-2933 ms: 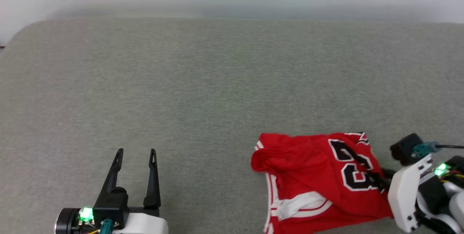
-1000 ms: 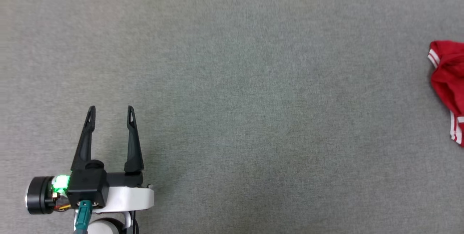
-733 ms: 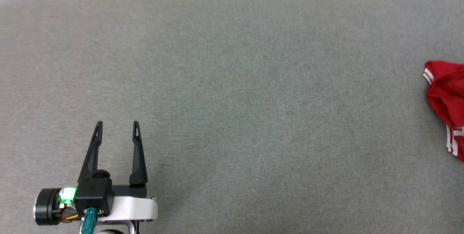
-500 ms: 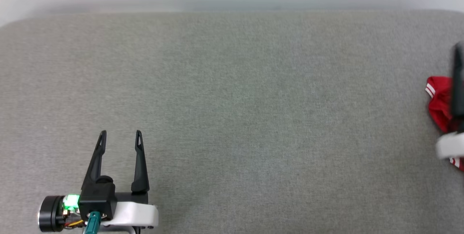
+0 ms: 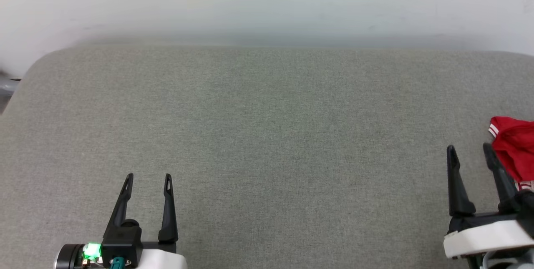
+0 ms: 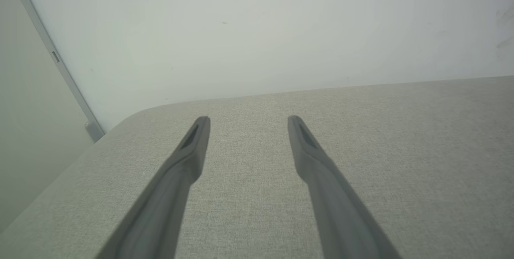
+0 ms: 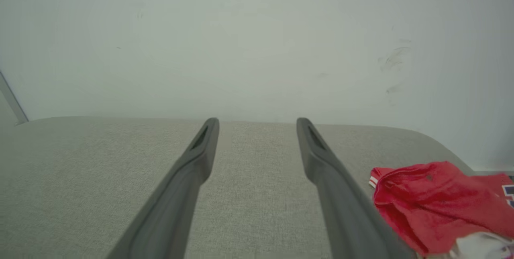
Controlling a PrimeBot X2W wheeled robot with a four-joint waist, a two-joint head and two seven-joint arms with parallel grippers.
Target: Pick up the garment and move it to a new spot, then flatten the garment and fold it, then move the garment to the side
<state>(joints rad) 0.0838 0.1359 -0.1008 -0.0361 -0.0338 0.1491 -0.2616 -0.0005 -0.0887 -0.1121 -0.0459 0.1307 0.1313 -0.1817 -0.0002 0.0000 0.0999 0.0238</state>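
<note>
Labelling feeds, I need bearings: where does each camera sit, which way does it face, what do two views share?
Head view: on the head, facing forward and down over the grey fabric surface; open left gripper lower left, open right gripper lower right.
Left wrist view: on that wrist, facing along its dark fingers toward the pale wall.
Right wrist view: on that wrist, likewise along its fingers.
Shared: head and right wrist views show the crumpled red garment right of the right gripper.

We see grey fabric-covered desk [image 5: 267, 135], rounded corners; pale wall [image 5: 267, 2] behind; grey strip [image 6: 54, 54] on wall.
</note>
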